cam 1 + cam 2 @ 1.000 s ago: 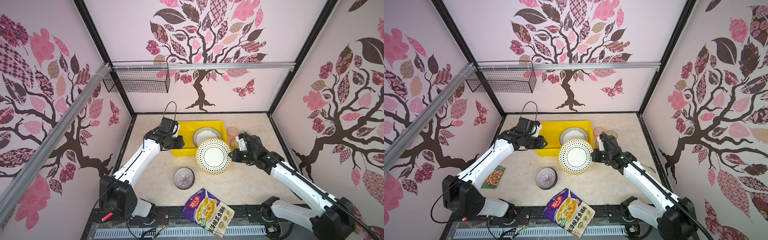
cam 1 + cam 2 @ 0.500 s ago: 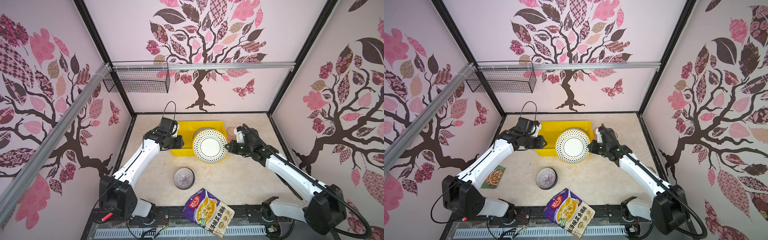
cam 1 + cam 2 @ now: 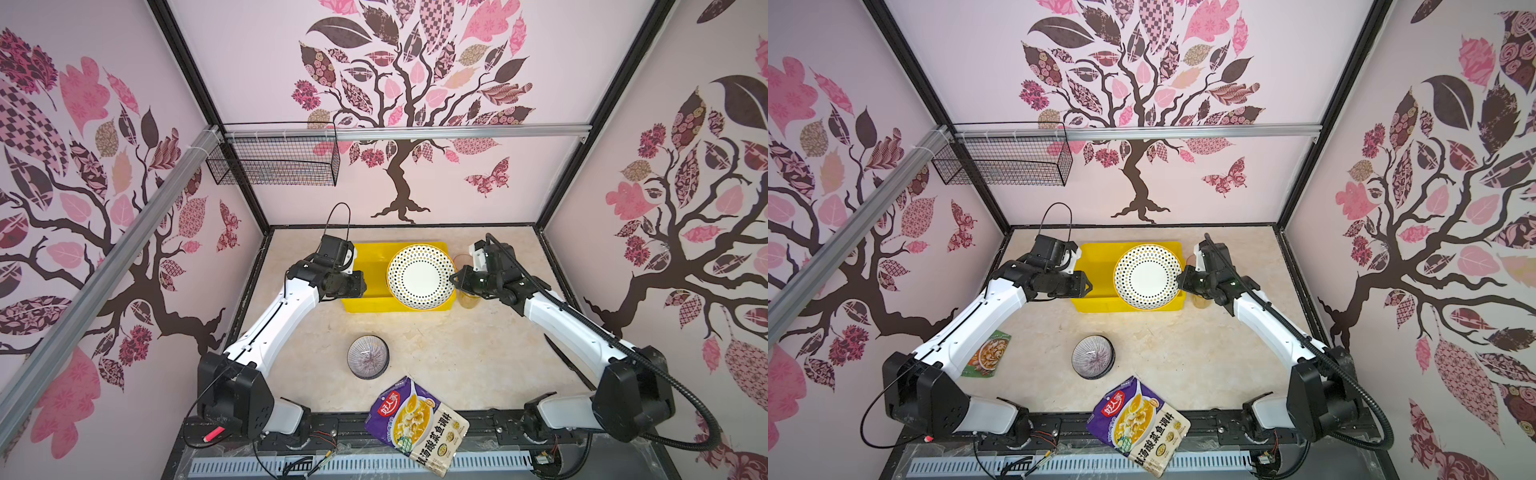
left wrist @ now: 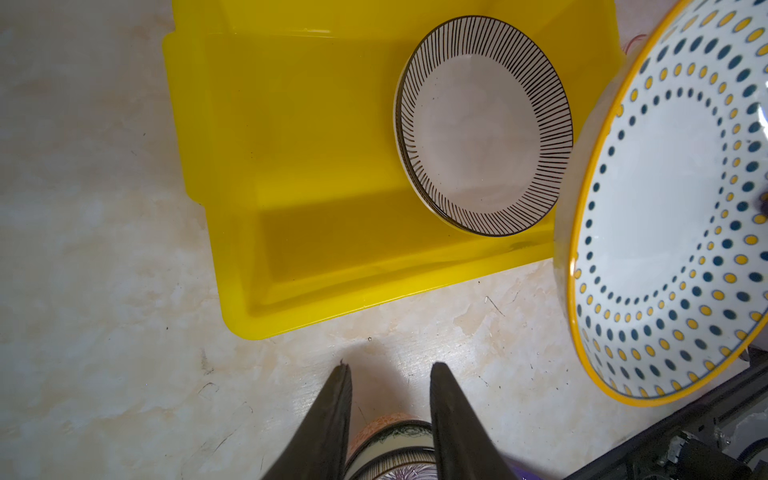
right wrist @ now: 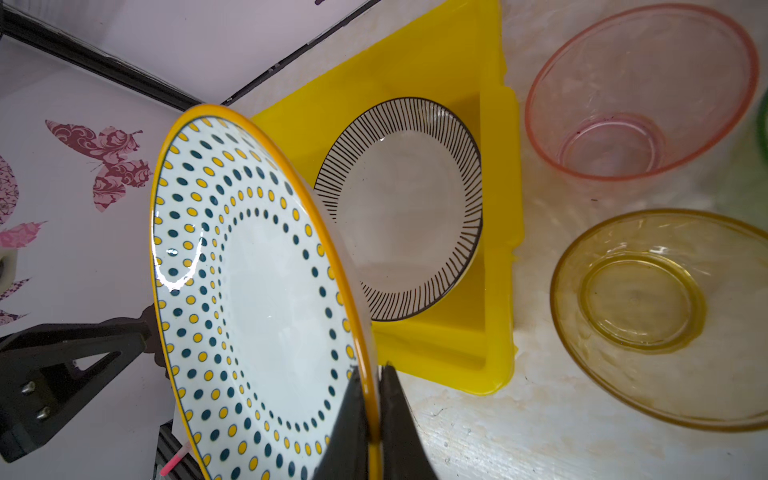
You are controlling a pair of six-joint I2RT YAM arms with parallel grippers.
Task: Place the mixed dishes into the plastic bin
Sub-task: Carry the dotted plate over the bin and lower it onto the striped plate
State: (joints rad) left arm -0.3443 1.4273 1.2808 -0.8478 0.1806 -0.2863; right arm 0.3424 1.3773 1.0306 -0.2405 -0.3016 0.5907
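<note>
- Right gripper [image 5: 374, 371]: jaws pinched tight on the right rim of the dotted plate [image 3: 420, 277], which has a yellow edge.
- Dotted plate: tilted, face up and angled toward the left, over the right half of the yellow bin [image 3: 371, 269]. In both top views its near edge overlaps the bin's near wall. I can't tell if it touches the bin.
- Lined plate [image 4: 484, 124]: lies flat on the bin floor at the right end, under the dotted plate. It is hidden in both top views and visible from both wrist cameras.
- Left half of the bin: bare yellow floor.
- Left gripper [image 4: 388, 370]: jaws a narrow gap apart with nothing between them, above the table [image 3: 457, 353] at the bin's near-left corner.
- Lined bowl [image 3: 368, 356]: upright on the table, well near of the bin and about mid-width.
- Pink tumbler [image 5: 636, 91] and amber tumbler [image 5: 660, 316]: upright on the table just right of the bin, amber nearer, pink farther.
- Purple pouch [image 3: 417, 430]: at the table's near edge, hanging over the front rail.
- Seasoning packet [image 3: 988, 353]: near-left on the table, partly under the left arm.
- Wire basket [image 3: 274, 162]: on the far wall, at the left.
</note>
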